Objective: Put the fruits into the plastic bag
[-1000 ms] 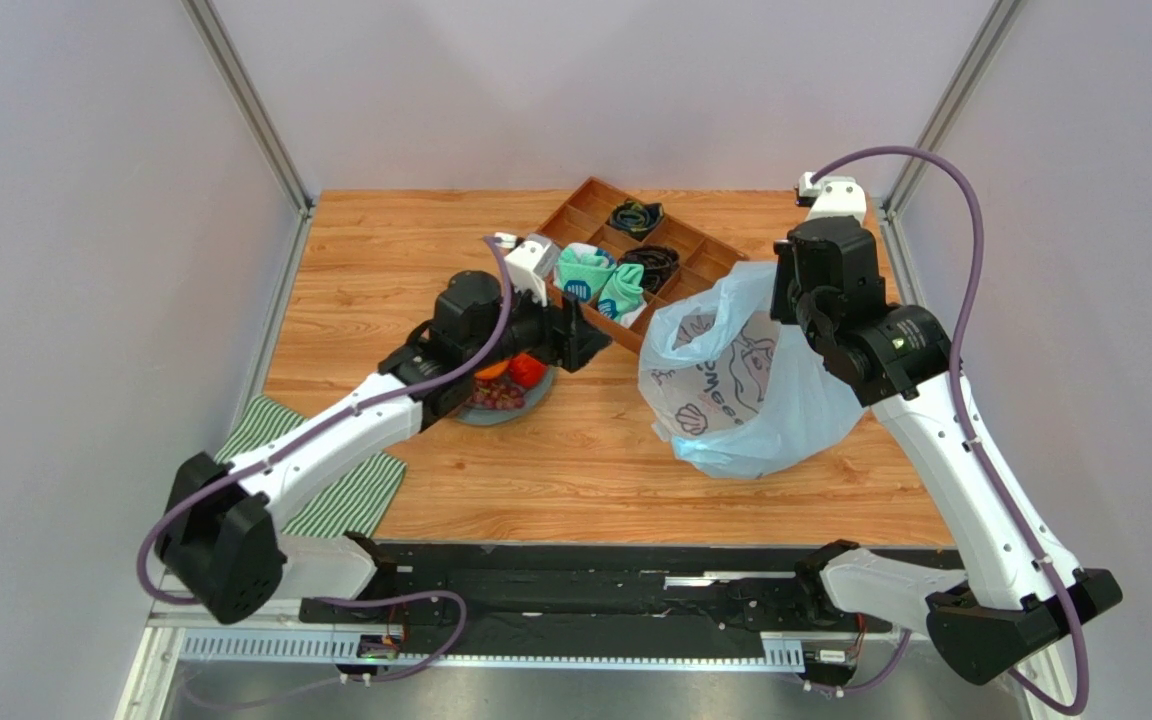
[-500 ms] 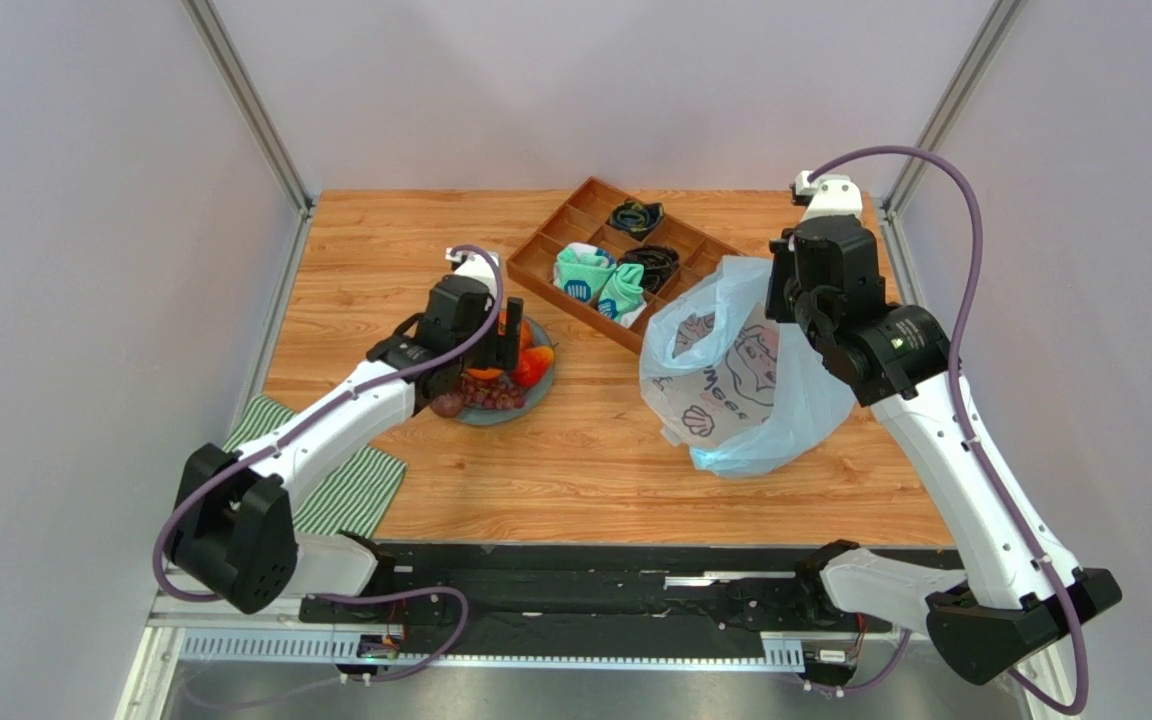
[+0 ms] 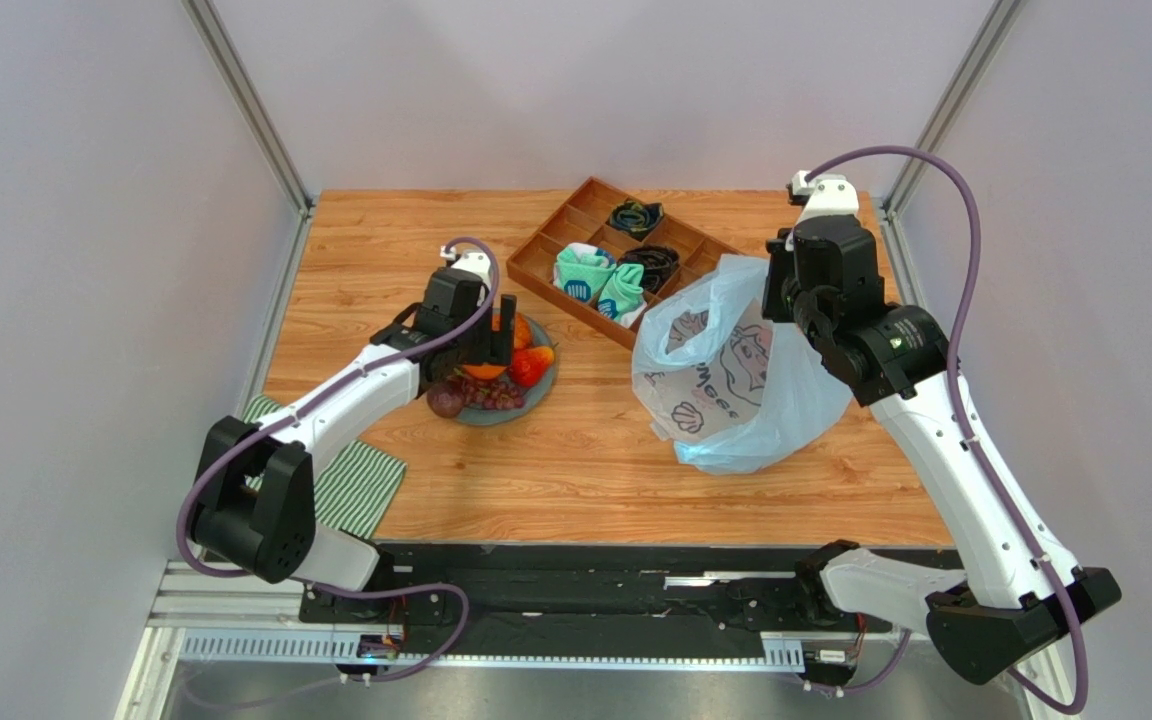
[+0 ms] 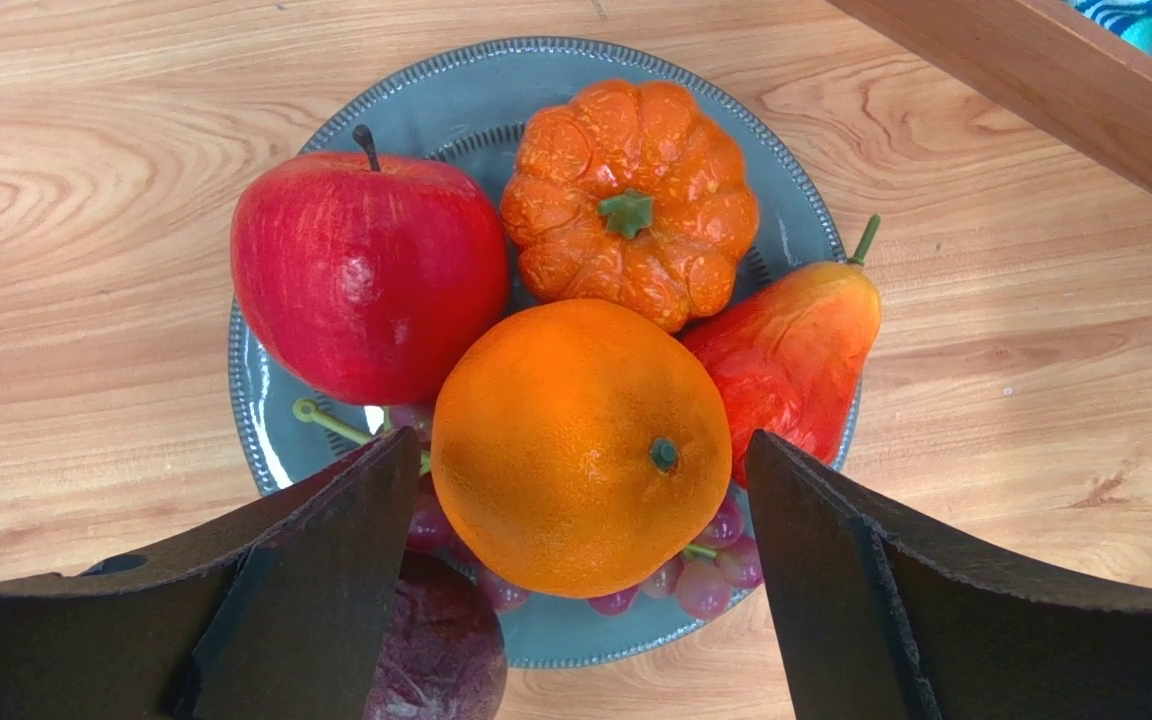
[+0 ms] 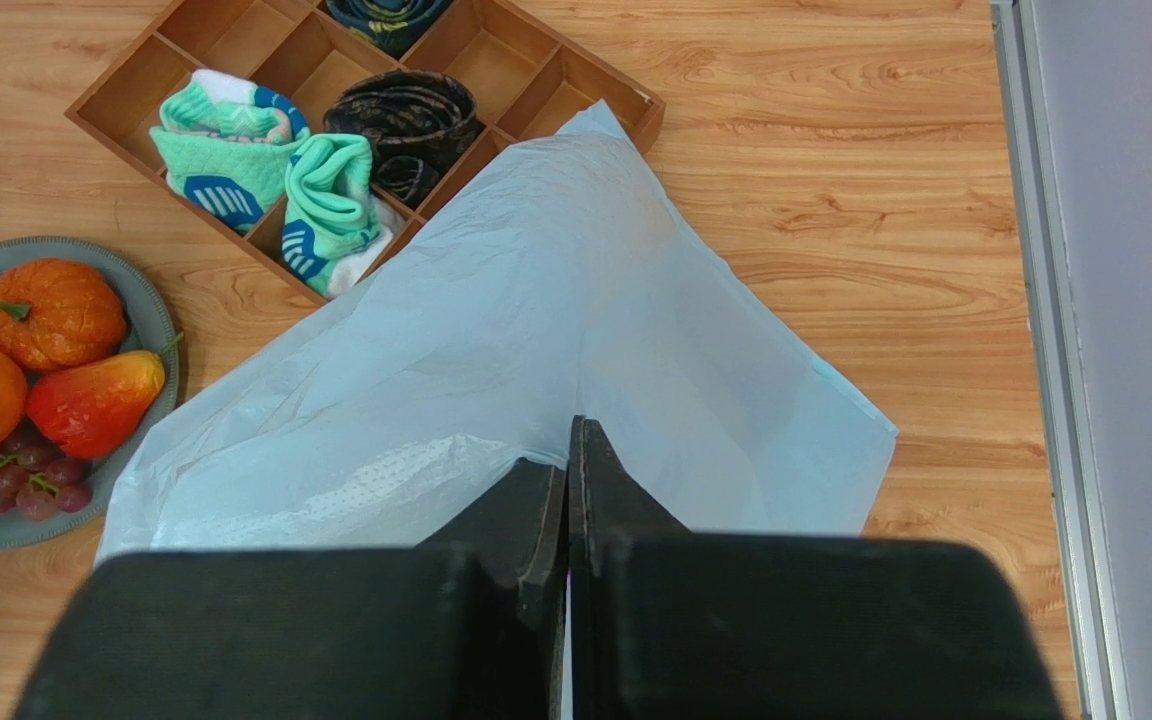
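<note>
Back from near the tray (image 4: 1048, 90), the left gripper (image 3: 483, 333) has come over the plate (image 4: 259, 435) within the last second, while the bag (image 3: 732, 393) has barely shifted. Every fruit is gathered at that plate, left of centre in the top view. In the wrist view the orange (image 4: 582, 446) sits on top in the middle, the apple (image 4: 369, 278) to its upper left, the ribbed fruit (image 4: 630, 200) above, and the red-orange fruit (image 4: 790, 350) to the right. The grapes (image 4: 687, 578) lie underneath and the purple fruit (image 4: 440, 653) is at the plate's lower left edge. The left fingers (image 4: 334, 570) stand wide apart, one on each side of the orange, gripping nothing and not yet touching it. Right of centre in the top view, the right gripper (image 5: 567, 480) is pinched tight on the bag's upper edge and holds it lifted, its mouth seemingly toward the plate. I judge the step in hand to be the pick of the orange; with six pieces at the plate, probably none is bagged yet. The next move calls for lowering a little and closing gently on the orange's widest part without nudging the apple or the red-orange fruit. It must then be lifted clear and carried to the bag's mouth.
</note>
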